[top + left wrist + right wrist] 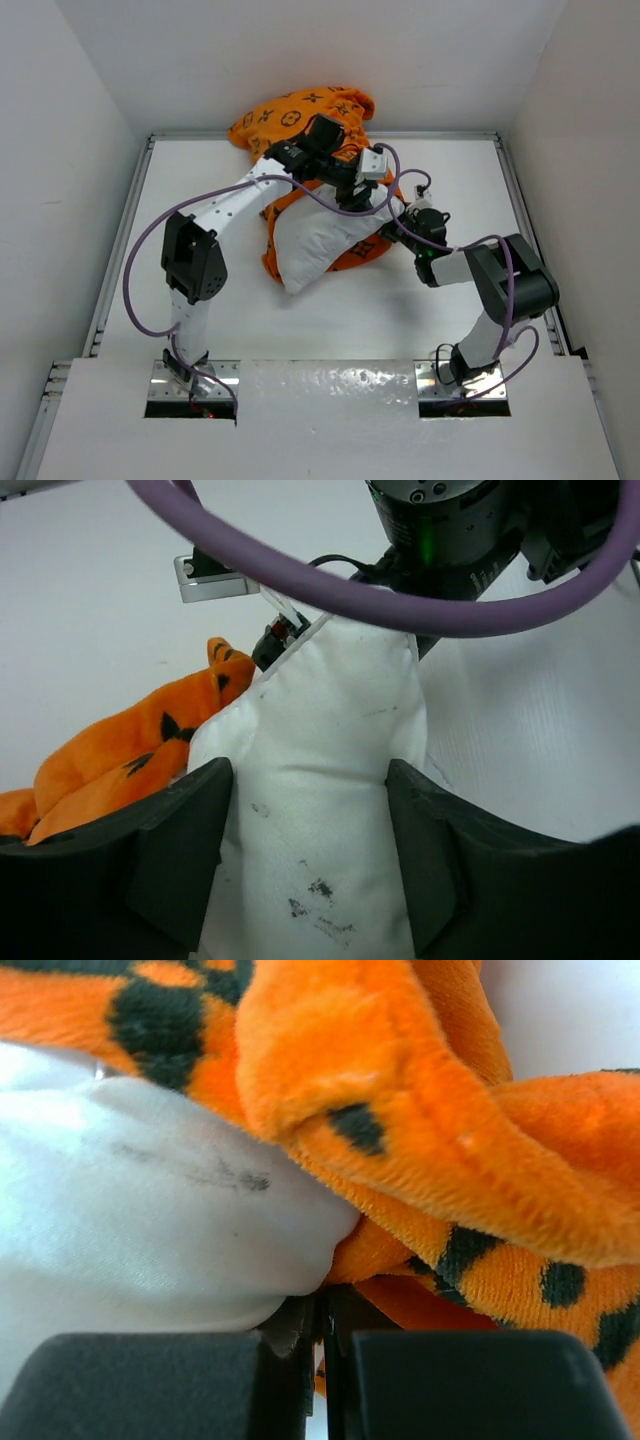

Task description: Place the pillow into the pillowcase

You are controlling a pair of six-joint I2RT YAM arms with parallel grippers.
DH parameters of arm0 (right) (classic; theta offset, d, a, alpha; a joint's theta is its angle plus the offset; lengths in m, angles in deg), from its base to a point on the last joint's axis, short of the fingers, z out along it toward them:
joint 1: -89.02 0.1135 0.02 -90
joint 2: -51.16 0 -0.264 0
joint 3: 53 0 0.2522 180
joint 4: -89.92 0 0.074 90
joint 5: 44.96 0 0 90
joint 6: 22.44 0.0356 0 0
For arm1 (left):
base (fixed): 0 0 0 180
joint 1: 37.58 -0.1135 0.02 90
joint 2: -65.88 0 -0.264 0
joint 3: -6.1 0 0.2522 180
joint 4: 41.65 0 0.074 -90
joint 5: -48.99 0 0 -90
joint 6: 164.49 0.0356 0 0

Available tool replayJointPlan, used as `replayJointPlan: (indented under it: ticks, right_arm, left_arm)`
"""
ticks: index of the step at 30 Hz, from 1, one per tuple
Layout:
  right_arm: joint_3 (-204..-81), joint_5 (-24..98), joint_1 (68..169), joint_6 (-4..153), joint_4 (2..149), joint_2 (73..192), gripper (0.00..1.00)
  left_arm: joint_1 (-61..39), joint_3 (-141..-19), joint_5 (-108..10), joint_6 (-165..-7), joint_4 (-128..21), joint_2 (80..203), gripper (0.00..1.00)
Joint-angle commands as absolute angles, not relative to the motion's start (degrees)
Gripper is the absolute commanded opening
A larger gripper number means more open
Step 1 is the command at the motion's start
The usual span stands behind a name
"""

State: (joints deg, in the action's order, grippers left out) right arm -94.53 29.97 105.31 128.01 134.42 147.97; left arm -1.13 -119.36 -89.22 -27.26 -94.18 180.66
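The white pillow [315, 245] lies mid-table, its near end sticking out of the orange pillowcase [300, 110], which bunches round its far end against the back wall. My left gripper [362, 192] comes over the top; in the left wrist view its jaws [310, 850] stand part open astride a ridge of pillow [320, 740], with pillowcase [120, 760] to the left. My right gripper [403, 215] is at the pillow's right side. In the right wrist view it [325, 1360] is shut on a fold of pillowcase [450, 1110] beside the pillow [130, 1220].
White walls close in the table on three sides, with metal rails [125, 230] along left and right. Purple cables [140, 270] loop off both arms. The right wrist body [450, 530] hangs close beside the pillow, just beyond the left gripper.
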Motion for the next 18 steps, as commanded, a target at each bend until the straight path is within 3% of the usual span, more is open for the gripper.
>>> replayJointPlan:
  ticks: [1, 2, 4, 6, 7, 10, 18]
  right_arm:
    - [-95.67, 29.92, 104.93, 132.24, 145.14, 148.71, 0.0]
    - [-95.85, 29.75, 104.93, 132.51, 145.67, 148.98, 0.0]
    - [-95.94, 29.4, 104.93, 132.69, 145.5, 148.81, 0.0]
    - [-95.59, 29.31, 104.75, 131.03, 143.58, 147.05, 0.0]
    - [-95.24, 29.39, 104.67, 130.41, 142.44, 145.92, 0.0]
    - [-90.43, 29.48, 100.73, 128.92, 139.09, 140.05, 0.0]
    - [-87.07, 20.7, 97.72, 119.85, 129.94, 129.56, 0.0]
  left_arm:
    - [0.3, -117.45, -86.2, -22.54, -96.73, 178.47, 0.63]
    - [0.3, -113.78, -84.53, -22.89, -93.59, 178.38, 0.7]
    - [0.21, -109.28, -77.51, -27.8, -87.35, 178.03, 0.71]
    - [-0.93, -104.87, -74.41, -29.75, -80.39, 178.47, 0.58]
    - [-1.8, -104.34, -74.58, -29.49, -80.46, 178.73, 0.5]
    - [-2.51, -105.13, -69.78, -23.0, -85.37, 180.14, 0.03]
    - [-5.24, -96.52, -44.63, -9.81, -68.63, 183.04, 0.0]
